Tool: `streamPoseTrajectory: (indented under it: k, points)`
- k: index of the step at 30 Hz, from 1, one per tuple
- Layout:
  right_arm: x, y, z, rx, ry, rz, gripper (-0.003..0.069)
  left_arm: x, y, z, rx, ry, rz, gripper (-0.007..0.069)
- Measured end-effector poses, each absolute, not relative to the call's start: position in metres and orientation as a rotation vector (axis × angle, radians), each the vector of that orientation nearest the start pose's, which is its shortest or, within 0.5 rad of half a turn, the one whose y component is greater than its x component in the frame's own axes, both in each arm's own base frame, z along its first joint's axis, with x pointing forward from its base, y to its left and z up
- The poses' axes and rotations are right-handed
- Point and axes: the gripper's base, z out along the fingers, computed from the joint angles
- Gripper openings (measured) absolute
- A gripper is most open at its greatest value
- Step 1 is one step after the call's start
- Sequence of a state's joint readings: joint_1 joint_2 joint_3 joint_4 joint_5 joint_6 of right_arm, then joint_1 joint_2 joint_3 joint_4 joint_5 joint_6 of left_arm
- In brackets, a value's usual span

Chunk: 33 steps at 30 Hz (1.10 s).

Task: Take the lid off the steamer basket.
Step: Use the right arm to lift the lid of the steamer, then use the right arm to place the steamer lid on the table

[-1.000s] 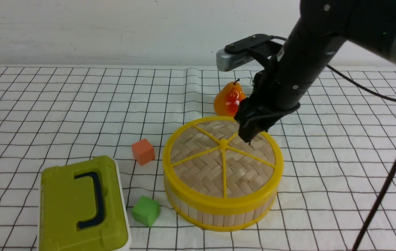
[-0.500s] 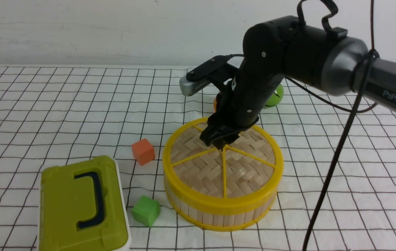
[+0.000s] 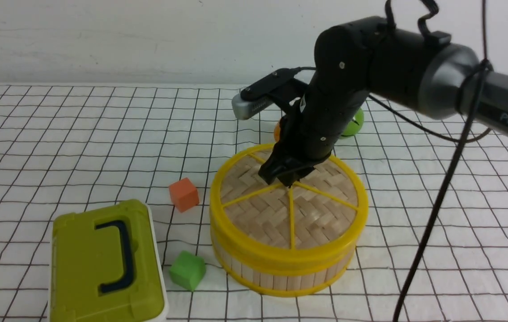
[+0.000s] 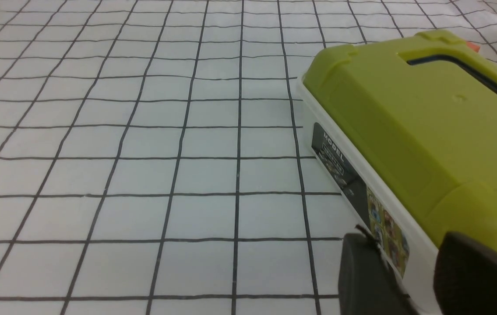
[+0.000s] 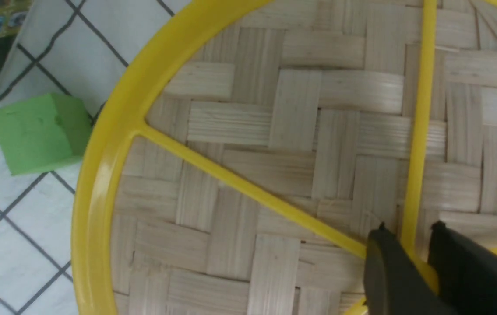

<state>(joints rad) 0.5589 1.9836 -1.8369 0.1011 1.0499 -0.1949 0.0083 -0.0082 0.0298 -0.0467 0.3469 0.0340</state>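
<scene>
Front view: the lid is on or just above the steamer basket, which stands mid-tabletop between an orange cube and a green cube on one side and bare cloth on the other.
Lid seating: I cannot tell whether its rim has begun to part from the basket's rim.
Right arm: it reaches in from the right, its wrist bent steeply down over the middle of the lid.
Right fingers: nearly closed and pinching the small yellow knob where the spokes meet.
Left fingers: apart and empty, low beside the green box, well apart from the basket.
Step in hand: lifting the lid off the basket.
Doing it well: raise straight up and slowly, keeping the lid level so the rim clears all round.
Risk: the knob is a small hold, so the lid may tilt or slip, and a light basket could rise with it.
</scene>
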Motion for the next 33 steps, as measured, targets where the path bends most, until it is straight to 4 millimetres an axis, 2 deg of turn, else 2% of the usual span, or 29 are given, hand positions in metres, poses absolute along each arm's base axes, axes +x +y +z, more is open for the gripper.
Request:
streamPoseTrajectory:
  k: [2,4,5,7,9,12,13,14,15,17,19,21,25,28,30,33]
  points:
    - [0.363,0.236,0.306,-0.951,2.504,0.249,0.0104,0.053,-0.001,0.172,-0.006,1.852,-0.016,0.0239]
    - [0.348,0.222,0.34,-0.937,2.462,0.242,0.0104,0.053,-0.001,0.172,-0.006,1.852,-0.016,0.0239]
    - [0.343,0.217,0.35,-0.929,2.456,0.24,0.0104,0.053,-0.001,0.172,-0.006,1.852,-0.016,0.0239]
    - [0.332,0.192,0.376,-0.881,2.447,0.221,0.0104,0.053,-0.001,0.172,-0.006,1.852,-0.016,0.0239]
    - [0.327,0.167,0.388,-0.819,2.46,0.196,0.0104,0.053,-0.001,0.172,-0.006,1.852,-0.016,0.0239]
    - [0.322,0.131,0.393,-0.712,2.487,0.159,0.0104,0.053,-0.001,0.172,-0.006,1.852,-0.016,0.0239]
    - [0.32,0.113,0.389,-0.655,2.508,0.138,0.0104,0.053,-0.001,0.172,-0.006,1.852,-0.016,0.0239]
    - [0.321,0.108,0.389,-0.634,2.51,0.131,0.0104,0.053,-0.001,0.172,-0.006,1.852,-0.016,0.0239]
    - [0.32,0.09,0.381,-0.568,2.528,0.112,0.0104,0.053,-0.001,0.172,-0.006,1.852,-0.016,0.0239]
    - [0.323,0.067,0.363,-0.477,2.563,0.087,0.0104,0.053,-0.001,0.172,-0.006,1.852,-0.016,0.0239]
    - [0.329,0.052,0.343,-0.409,2.583,0.074,0.0104,0.053,-0.001,0.172,-0.006,1.852,-0.016,0.0239]
    - [0.334,0.047,0.33,-0.381,2.593,0.071,0.0104,0.053,-0.001,0.172,-0.006,1.852,-0.016,0.0239]
    - [0.352,0.033,0.289,-0.312,2.631,0.061,0.0104,0.053,-0.001,0.172,-0.006,1.852,-0.016,0.0239]
    - [0.365,0.032,0.263,-0.3,2.667,0.06,0.0104,0.053,-0.001,0.172,-0.006,1.852,-0.016,0.0239]
    - [0.369,0.032,0.254,-0.296,2.678,0.061,0.0104,0.053,-0.001,0.172,-0.006,1.852,-0.016,0.0239]
    - [0.383,0.034,0.227,-0.266,2.702,0.096,0.0104,0.053,-0.001,0.172,-0.006,1.852,-0.016,0.0239]
